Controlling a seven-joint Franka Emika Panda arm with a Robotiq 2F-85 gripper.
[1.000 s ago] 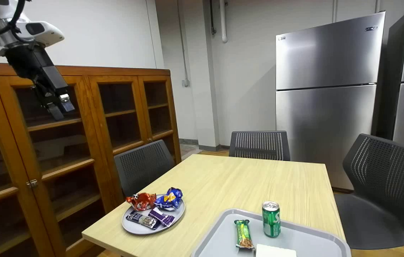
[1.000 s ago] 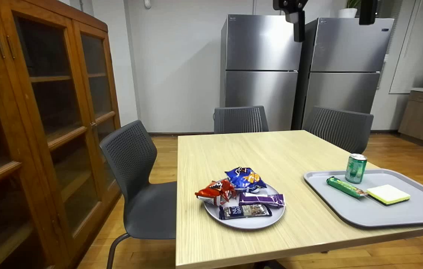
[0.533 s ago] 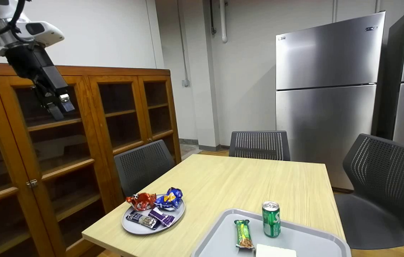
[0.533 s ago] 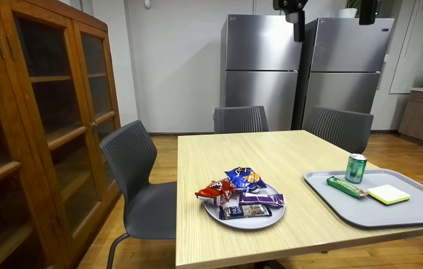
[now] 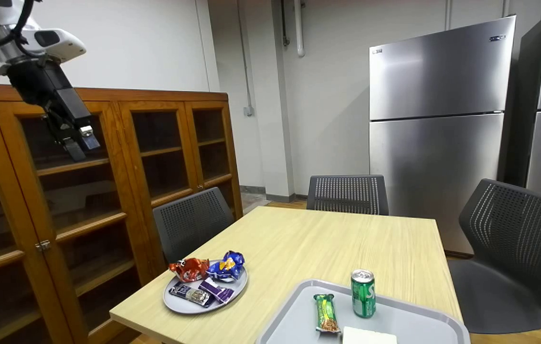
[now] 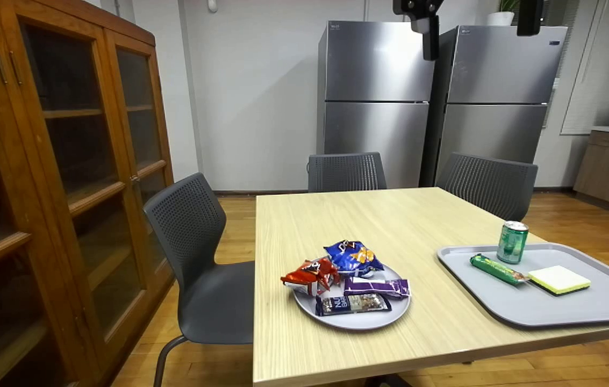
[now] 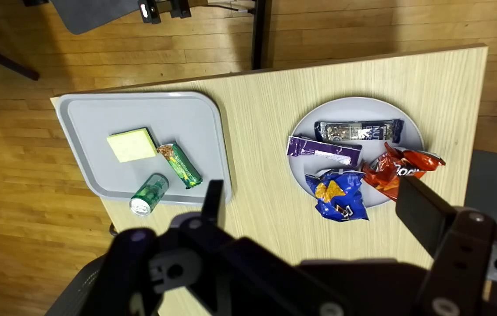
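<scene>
My gripper (image 7: 312,188) stands open with nothing between its fingers, high above the table. In an exterior view the gripper (image 5: 83,146) hangs in front of the cabinet, touching nothing. Below it, in the wrist view, a round grey plate (image 7: 353,109) bears a blue chip bag (image 7: 340,195), a red chip bag (image 7: 395,171), a purple-wrapped bar (image 7: 325,150) and a dark nut bar (image 7: 358,131). A finger partly covers the red bag there. Beside the plate, a grey tray (image 7: 94,116) holds a green can (image 7: 149,193), a green-wrapped bar (image 7: 180,164) and a yellow sponge (image 7: 132,145).
The pale wooden table (image 6: 336,215) bears both plate and tray. Dark chairs stand around it, including a chair (image 6: 191,231) between table and wooden glass-door cabinet (image 6: 84,161). Steel fridges (image 6: 377,107) stand against the back wall.
</scene>
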